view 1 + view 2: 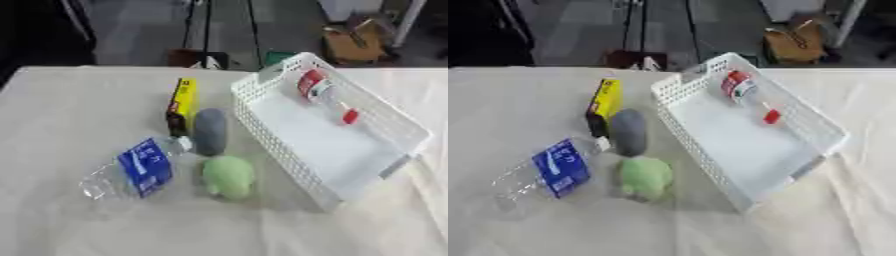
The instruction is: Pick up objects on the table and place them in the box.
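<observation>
A white slotted basket (289,145) sat on the cloth-covered table (70,110), holding a clear bottle with a red label and red cap (325,95). Just left of it lay a yellow and black box (182,104), a grey oval object (210,131), a green soft lump (229,176) and a crushed clear bottle with a blue label (131,172). Neither robot hand showed, so their state could not be told.

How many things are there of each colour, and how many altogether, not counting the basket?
Yellow and black: 1, the box on the table.
Grey: 1, the oval thing.
Green: 1, the soft lump.
Clear with blue label: 1, the bottle on its side.
Clear with red label and cap: 1, the bottle in the white basket.
Total: 5.
</observation>
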